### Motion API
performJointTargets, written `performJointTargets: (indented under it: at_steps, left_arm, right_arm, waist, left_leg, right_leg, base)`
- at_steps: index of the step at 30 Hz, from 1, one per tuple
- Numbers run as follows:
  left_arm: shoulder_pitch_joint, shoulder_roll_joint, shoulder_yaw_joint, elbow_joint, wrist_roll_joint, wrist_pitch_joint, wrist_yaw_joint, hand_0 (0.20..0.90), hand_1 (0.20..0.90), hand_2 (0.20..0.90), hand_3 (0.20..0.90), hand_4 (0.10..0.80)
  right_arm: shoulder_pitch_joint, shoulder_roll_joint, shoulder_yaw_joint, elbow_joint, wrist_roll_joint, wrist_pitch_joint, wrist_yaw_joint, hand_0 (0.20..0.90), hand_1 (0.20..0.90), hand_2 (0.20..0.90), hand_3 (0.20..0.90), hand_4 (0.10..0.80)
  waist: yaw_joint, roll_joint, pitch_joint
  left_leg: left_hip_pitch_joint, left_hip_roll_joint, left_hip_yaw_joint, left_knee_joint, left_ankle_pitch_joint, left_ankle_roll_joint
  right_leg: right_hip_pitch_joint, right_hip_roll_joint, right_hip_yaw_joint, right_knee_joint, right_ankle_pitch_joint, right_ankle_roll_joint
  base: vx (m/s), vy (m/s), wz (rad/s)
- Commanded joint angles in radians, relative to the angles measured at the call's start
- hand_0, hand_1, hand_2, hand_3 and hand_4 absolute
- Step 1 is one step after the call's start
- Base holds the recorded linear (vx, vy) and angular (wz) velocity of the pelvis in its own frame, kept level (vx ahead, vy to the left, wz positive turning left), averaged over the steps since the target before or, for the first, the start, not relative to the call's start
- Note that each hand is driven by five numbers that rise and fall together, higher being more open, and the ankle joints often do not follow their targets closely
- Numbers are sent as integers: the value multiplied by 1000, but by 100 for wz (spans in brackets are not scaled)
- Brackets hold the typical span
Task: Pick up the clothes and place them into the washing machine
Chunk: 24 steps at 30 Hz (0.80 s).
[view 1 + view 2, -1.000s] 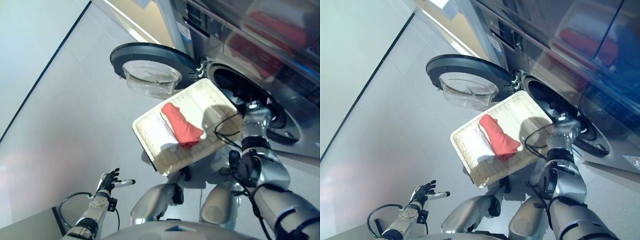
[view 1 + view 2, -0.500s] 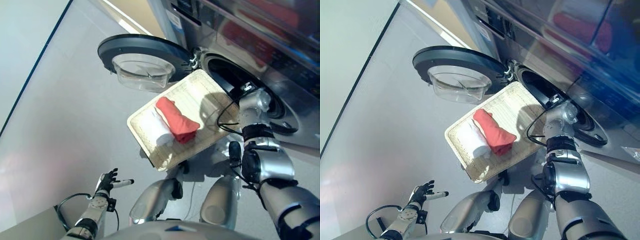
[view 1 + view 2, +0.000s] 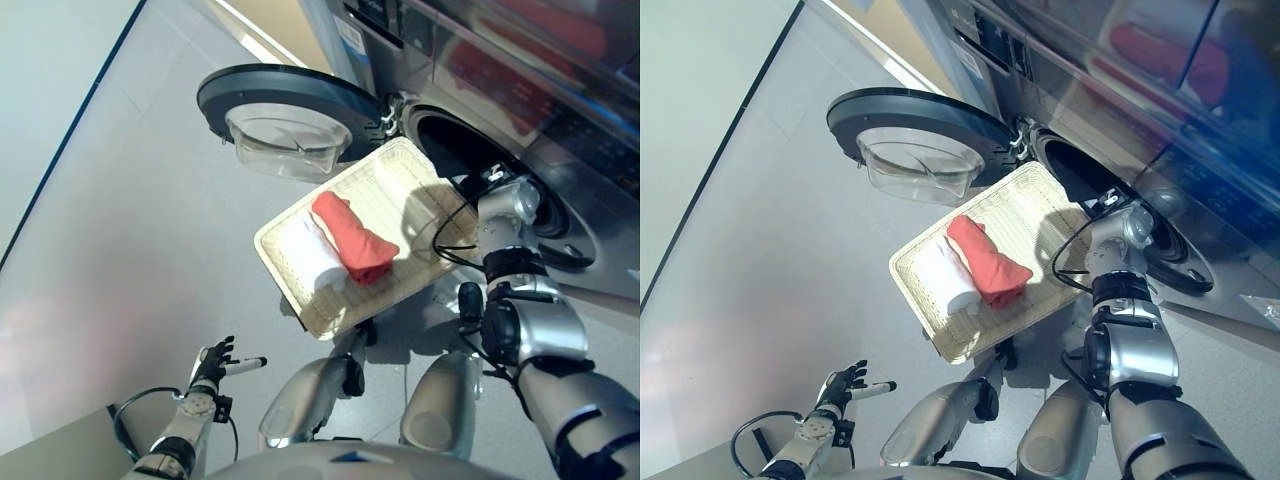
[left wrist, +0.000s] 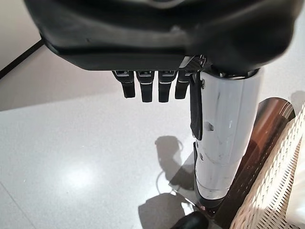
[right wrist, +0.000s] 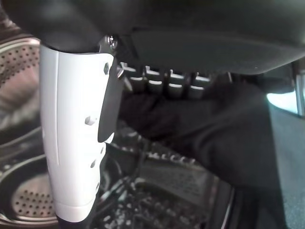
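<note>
A shallow wicker basket [image 3: 275, 262] holds a rolled red cloth [image 3: 352, 236] beside a rolled white cloth [image 3: 315, 258]. It rests in front of the washing machine's open drum [image 3: 455, 150]. My right arm reaches past the basket's far corner to the drum mouth. In the right wrist view my right hand [image 5: 76, 133] is inside the drum with straight fingers and thumb, over a dark cloth [image 5: 205, 133] on the drum floor. My left hand [image 3: 213, 364] hangs open and empty low at the left, over the floor.
The machine's round door [image 3: 285, 105] stands open to the left of the drum, just behind the basket. The dark brown box [image 4: 257, 143] under the basket shows in the left wrist view. Grey floor [image 3: 120, 230] spreads out to the left.
The camera has shifted a little. My right arm stays at the drum mouth, and the basket, the cloths and my left hand have not moved.
</note>
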Motion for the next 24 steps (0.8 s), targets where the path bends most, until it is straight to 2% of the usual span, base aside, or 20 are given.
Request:
performJointTargets:
  at_steps: [1, 3, 4, 5, 9, 15, 17, 24]
  left_arm:
    - [-20, 15, 9, 33, -7, 8, 45, 900, 900, 900, 900, 800]
    - [-21, 12, 8, 33, -6, 10, 42, 900, 900, 900, 900, 800]
    - [-24, 2, 2, 36, -4, 14, 36, 900, 900, 900, 900, 800]
    - [-22, 3, 3, 37, -4, 14, 36, 900, 900, 900, 900, 800]
    - [-41, -15, 4, 42, 2, 23, 32, 900, 900, 900, 900, 800]
    - [-50, -24, -13, 51, 16, 30, 34, 900, 900, 900, 900, 800]
    - [-52, -24, -22, 41, 18, 32, 32, 900, 900, 900, 900, 800]
    - [-55, -15, -16, 39, 39, 42, 29, 900, 900, 900, 900, 800]
  right_arm:
    - [-399, -164, -32, -15, 40, -39, 47, 900, 900, 900, 900, 800]
    - [-383, -131, -67, -31, 63, -49, 44, 900, 900, 900, 900, 800]
    - [-356, -79, -108, -26, 94, -52, 45, 900, 900, 900, 900, 800]
    - [-353, -77, -109, -29, 94, -52, 45, 900, 900, 900, 900, 800]
    - [-310, -15, -153, 103, 116, 5, 55, 900, 900, 900, 900, 800]
    - [-273, 16, -170, 195, 142, 34, 75, 900, 900, 900, 900, 800]
    - [-241, 55, -181, 215, 161, 47, 98, 900, 900, 900, 900, 800]
    - [-202, 66, -127, 339, 135, 111, 119, 900, 900, 900, 900, 800]
  waist:
    - [24, 173, 119]
    - [20, 173, 119]
    - [14, 173, 119]
    - [13, 173, 119]
    - [2, 173, 119]
    - [0, 173, 119]
    - [5, 173, 119]
    - [16, 173, 119]
  left_leg:
    - [26, 76, 13, 148, 24, -171]
    - [32, 76, 11, 146, 23, -171]
    - [42, 77, 9, 145, 23, -173]
    - [44, 78, 8, 144, 23, -173]
    - [56, 83, 4, 143, 23, -174]
    - [58, 101, 3, 139, 22, -177]
    - [63, 107, 0, 132, 21, -175]
    - [76, 119, 0, 117, 19, -167]
  right_leg:
    - [110, -116, 91, 3, -61, -78]
    - [114, -114, 91, 4, -62, -78]
    - [121, -112, 91, 5, -66, -78]
    - [123, -111, 90, 6, -67, -78]
    - [132, -104, 84, 4, -71, -77]
    - [136, -89, 78, -1, -72, -83]
    - [143, -81, 73, -1, -74, -86]
    - [153, -66, 61, -2, -78, -89]
  base:
    - [0, 0, 0]
    - [0, 0, 0]
    - [0, 0, 0]
    - [15, 4, 3]
    - [0, 0, 0]
    - [-7, -17, -2]
    - [-15, -44, 3]
    - [-7, -9, 3]
